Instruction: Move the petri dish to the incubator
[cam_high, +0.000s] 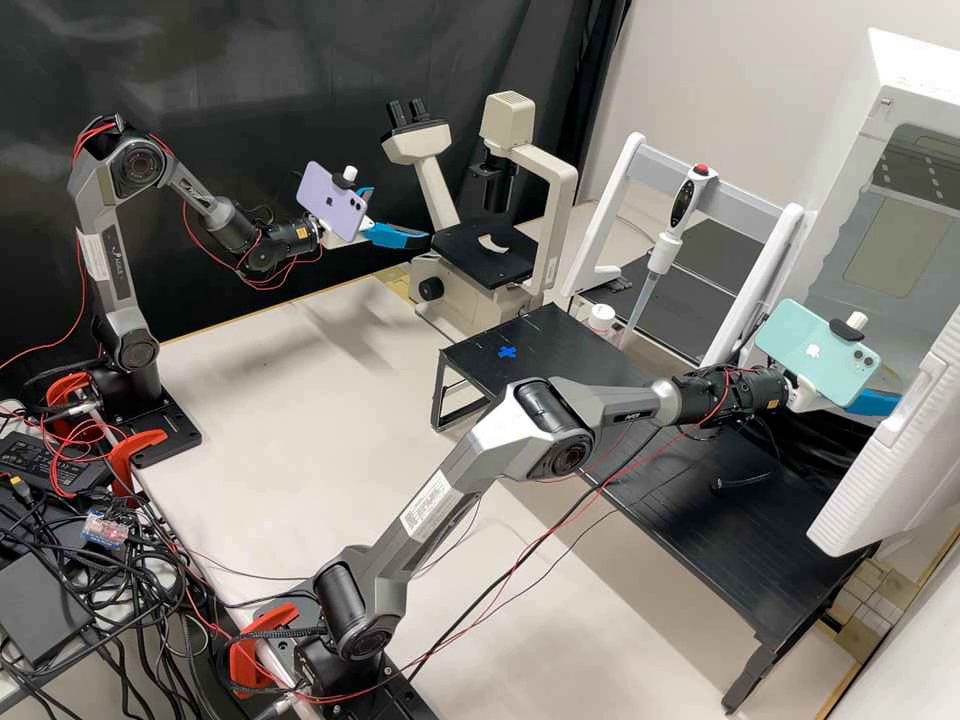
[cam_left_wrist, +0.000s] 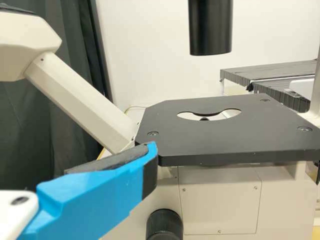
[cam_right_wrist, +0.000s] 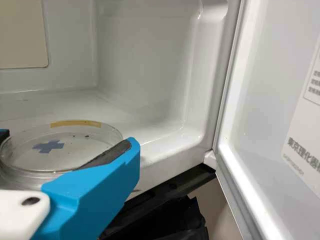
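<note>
- Dish (cam_right_wrist: 60, 152): held between the right pincer's (cam_high: 873, 403) fingers, at the incubator's (cam_right_wrist: 145, 65) mouth.
- Door (cam_right_wrist: 270, 85): open, beside the right pincer.
- Black table (cam_high: 680, 500): below the right pincer.
- Left pincer (cam_high: 401, 215): spread wide.
- Microscope (cam_high: 486, 255): just beyond the left pincer.

Grey arms (cam_high: 455, 465), black round joints (cam_high: 570, 456), red cables (cam_high: 92, 130), white sticker (cam_high: 427, 507).
</note>
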